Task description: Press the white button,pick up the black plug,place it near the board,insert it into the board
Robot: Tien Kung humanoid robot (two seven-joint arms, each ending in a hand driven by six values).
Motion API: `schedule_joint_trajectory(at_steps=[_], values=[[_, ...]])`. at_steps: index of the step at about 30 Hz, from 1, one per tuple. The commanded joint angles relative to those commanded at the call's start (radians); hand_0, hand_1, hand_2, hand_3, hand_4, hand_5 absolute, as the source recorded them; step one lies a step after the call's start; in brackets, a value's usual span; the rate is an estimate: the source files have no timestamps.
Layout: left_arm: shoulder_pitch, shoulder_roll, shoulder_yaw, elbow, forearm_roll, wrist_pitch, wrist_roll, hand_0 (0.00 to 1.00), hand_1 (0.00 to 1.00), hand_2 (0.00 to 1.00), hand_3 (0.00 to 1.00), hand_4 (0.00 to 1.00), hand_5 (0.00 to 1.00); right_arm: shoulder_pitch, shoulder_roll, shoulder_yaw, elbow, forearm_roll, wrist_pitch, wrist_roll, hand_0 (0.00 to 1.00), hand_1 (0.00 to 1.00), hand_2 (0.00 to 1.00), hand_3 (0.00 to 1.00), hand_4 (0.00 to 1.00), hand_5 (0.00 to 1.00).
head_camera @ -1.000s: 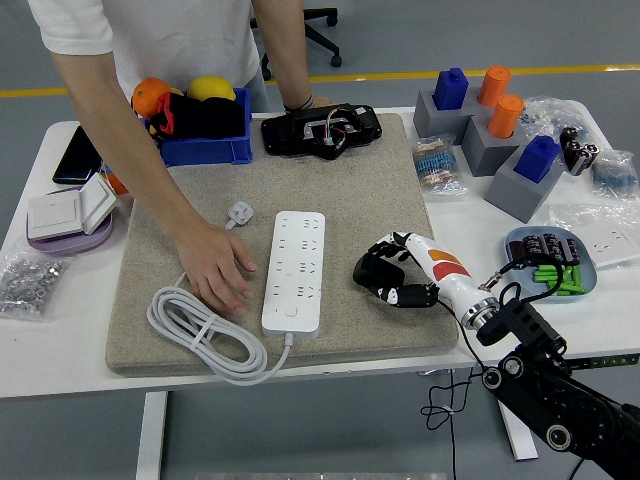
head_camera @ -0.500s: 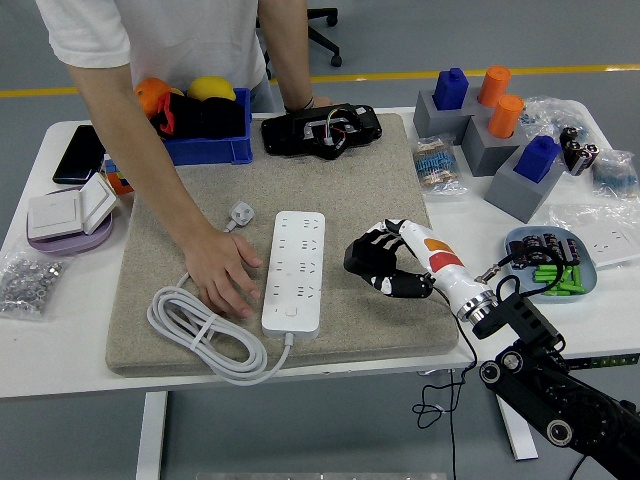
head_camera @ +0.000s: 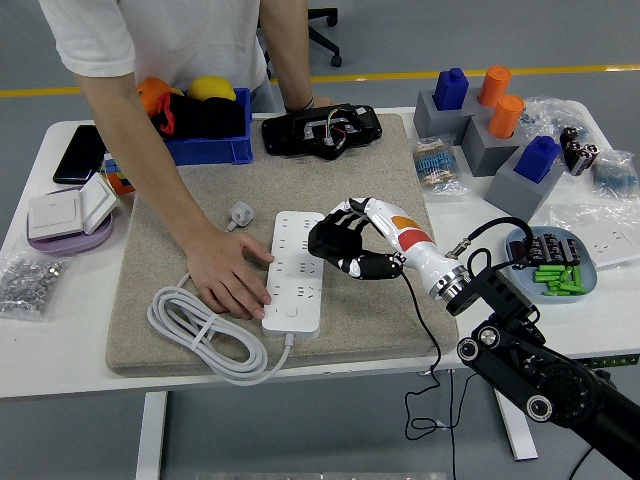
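1. Head view: the robot's right hand (head_camera: 345, 250) hovers at center frame, fingers (head_camera: 325, 243) curled, gripping the black plug, over the right edge of the white power strip (head_camera: 295, 270).
2. A person's hand (head_camera: 232, 280) presses flat against the strip's left edge, left of center.
3. The strip's own plug (head_camera: 238, 214), grey-white, lies on the felt mat (head_camera: 380, 170), just upper left of the strip.

White power strip (head_camera: 295, 271) with white coiled cable (head_camera: 205, 335) on a beige felt mat (head_camera: 330, 180); black, white and orange robot hand (head_camera: 345, 250); blue bin (head_camera: 212, 148).
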Motion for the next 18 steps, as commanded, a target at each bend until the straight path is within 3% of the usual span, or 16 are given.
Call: schedule_joint_trajectory(at_steps=[9,18], values=[[0.001,0.001,-0.001,0.0,0.004,0.0,0.001,0.466,0.498,0.512,0.576,0.599,0.257,0.049,0.034,-0.093,-0.087,0.014,0.002,0.033,0.456,0.424,0.505,0.565,0.743,0.002],[0.001,0.003,0.006,0.0,0.001,-0.002,0.001,0.466,0.499,0.511,0.576,0.599,0.257,0.073,0.069,-0.085,-0.153,-0.004,-0.014,0.056,0.46,0.425,0.504,0.565,0.747,0.002]])
